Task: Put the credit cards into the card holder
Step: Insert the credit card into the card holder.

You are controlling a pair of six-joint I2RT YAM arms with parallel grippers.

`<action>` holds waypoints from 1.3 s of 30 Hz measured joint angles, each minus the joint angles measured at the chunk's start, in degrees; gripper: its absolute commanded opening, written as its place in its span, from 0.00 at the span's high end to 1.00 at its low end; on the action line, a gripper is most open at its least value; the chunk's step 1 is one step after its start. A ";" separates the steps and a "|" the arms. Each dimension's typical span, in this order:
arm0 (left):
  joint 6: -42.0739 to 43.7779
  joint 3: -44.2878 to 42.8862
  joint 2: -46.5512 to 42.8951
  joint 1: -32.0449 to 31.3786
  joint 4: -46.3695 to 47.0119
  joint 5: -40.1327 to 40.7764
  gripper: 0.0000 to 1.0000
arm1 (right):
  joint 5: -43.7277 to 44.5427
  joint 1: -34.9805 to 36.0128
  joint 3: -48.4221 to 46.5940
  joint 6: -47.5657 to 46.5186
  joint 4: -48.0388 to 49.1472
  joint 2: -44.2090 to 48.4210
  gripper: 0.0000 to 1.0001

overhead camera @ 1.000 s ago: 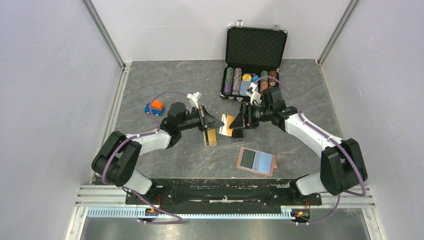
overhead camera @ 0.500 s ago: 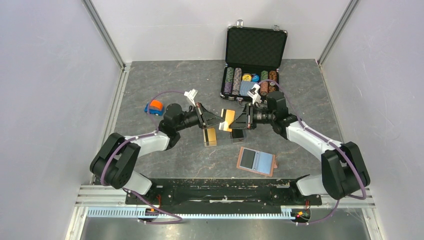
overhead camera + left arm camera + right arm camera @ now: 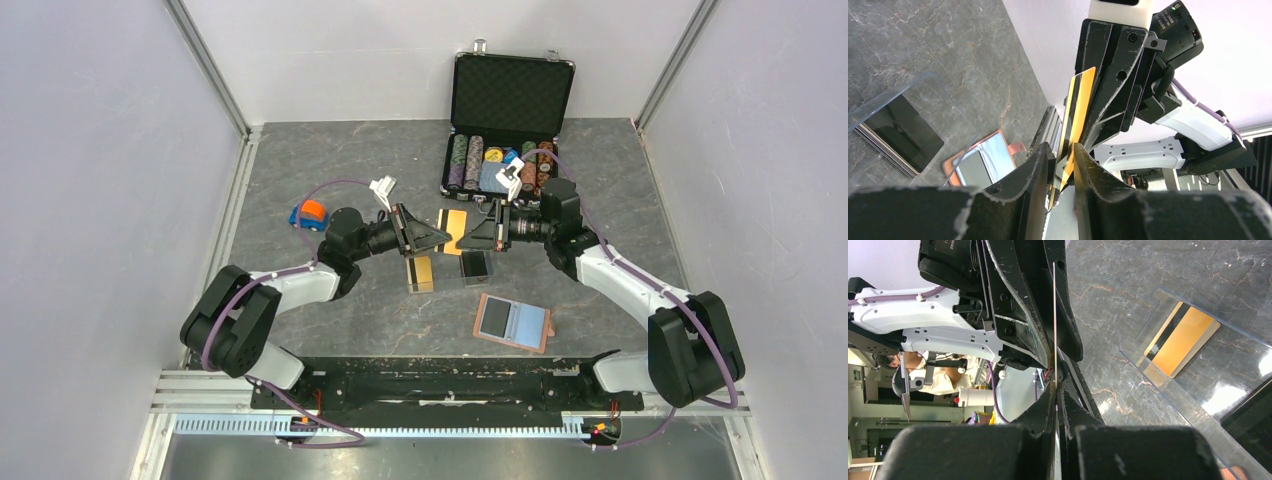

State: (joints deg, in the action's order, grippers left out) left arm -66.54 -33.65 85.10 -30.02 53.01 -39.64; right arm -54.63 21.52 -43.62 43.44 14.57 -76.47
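- Tan-brown leather of the card holder [image 3: 514,322]: lies open and flat on the grey stone-patterned table [image 3: 330,150], near the front edge and a little right of its middle; shows a blue inside with clear sleeves and a small tab sticking out on the right.
- Just beyond, nearer the middle of the table: clear box [image 3: 1143,340] with a gold stack [image 3: 421,275] of cards inside, dark stripe across the top one; on the right in the same box [image 3: 918,92], a black stack [image 3: 903,132].
- Over the far side of that box, off the table: gold card [image 3: 455,228], held flat in the air between the two arms, which face one another.
- Right gripper [image 3: 478,235]: clamped tight on the right end of the gold card, fingers pressed flat against both faces.
- Left gripper [image 3: 437,236]: narrowly parted, one finger on either side of the card's left end; cannot tell whether either pad touches it.
- Further back, toward the left edge: blue and orange toy car [image 3: 311,214], well apart from the clear box.
- Against the back edge, right of centre: black poker-chip case [image 3: 512,95], lid upright, rows of coloured chips in the tray.
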 measured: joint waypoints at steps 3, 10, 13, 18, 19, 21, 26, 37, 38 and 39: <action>-0.09 0.00 0.00 0.02 0.35 -0.07 0.65 | -0.20 -0.02 0.00 -0.22 -0.04 -0.04 1.00; -0.33 0.00 0.00 0.57 0.94 -1.31 0.84 | -0.85 -0.35 -0.42 -4.52 -4.85 -0.20 1.00; -0.59 0.00 0.35 0.70 1.18 -2.27 0.98 | -0.87 -0.42 -1.84 -7.30 -8.28 -0.48 1.00; -1.05 -0.31 1.44 0.92 2.43 -3.85 0.98 | -0.85 -0.42 -3.58 -10.49 -12.57 -0.66 0.95; -1.05 -0.31 1.55 0.92 2.40 -4.09 0.98 | -0.85 -0.42 -3.74 -10.73 -13.05 -0.72 0.83; -1.05 -0.31 1.55 0.92 2.34 -4.26 0.98 | -0.44 -0.42 -4.09 -11.87 -14.67 -0.90 0.65; -0.11 -0.31 0.76 0.66 -2.62 -3.63 0.98 | 5.33 -1.14 -4.66 -16.96 -22.53 -0.92 0.37; 11.41 -4.59 -2.58 -6.38 -29.00 3.58 0.98 | 21.42 -4.70 -0.07 -26.10 -38.14 4.02 0.26; 12.37 -4.66 -3.08 -6.78 -31.80 4.98 0.98 | 22.25 -4.72 0.68 -26.32 -38.77 4.04 0.26; 13.09 -4.72 -3.58 -6.99 -33.81 5.92 0.98 | 23.02 -4.72 1.46 -26.56 -39.41 3.91 0.26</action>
State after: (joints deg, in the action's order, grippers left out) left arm -53.45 -38.37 81.52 -37.01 19.20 -33.71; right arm -31.62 16.80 -42.15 16.88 -24.84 -72.55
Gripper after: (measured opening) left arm 0.032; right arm 0.740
